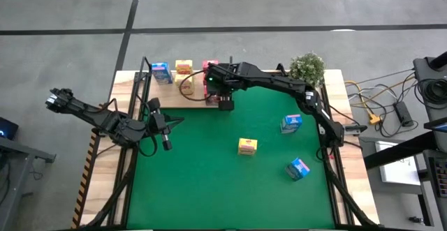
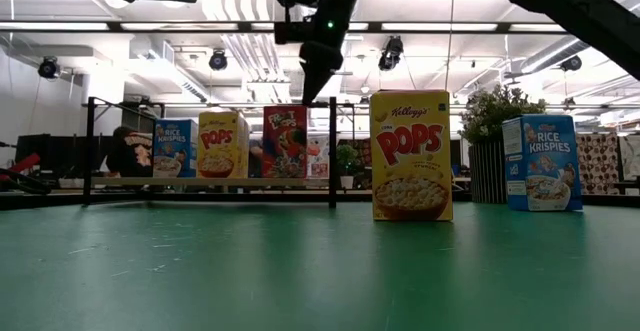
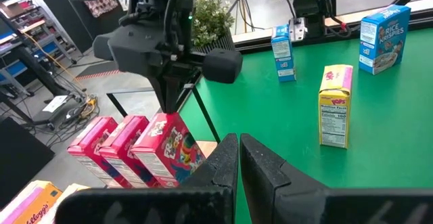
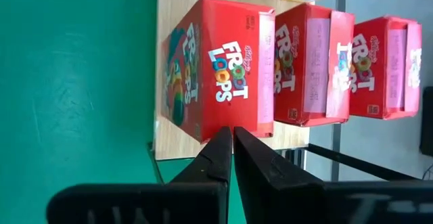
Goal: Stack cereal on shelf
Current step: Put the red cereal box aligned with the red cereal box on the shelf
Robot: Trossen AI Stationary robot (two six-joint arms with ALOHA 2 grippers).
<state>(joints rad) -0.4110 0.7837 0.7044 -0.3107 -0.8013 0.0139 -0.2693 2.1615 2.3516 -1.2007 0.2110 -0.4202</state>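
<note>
A grey concrete floor (image 1: 230,8) marked with dark lines surrounds the wooden table (image 1: 340,84). A small potted plant (image 1: 307,67) stands at the table's far right corner, with cables (image 1: 374,98) trailing on the floor beside it. Overhead, ceiling ducts (image 2: 240,56) and spotlights (image 2: 218,61) hang.

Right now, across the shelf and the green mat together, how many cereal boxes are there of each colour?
Pink Froot Loops boxes: 3
Yellow Pops boxes: 3
Blue Rice Krispies boxes: 3
Total: 9
</note>
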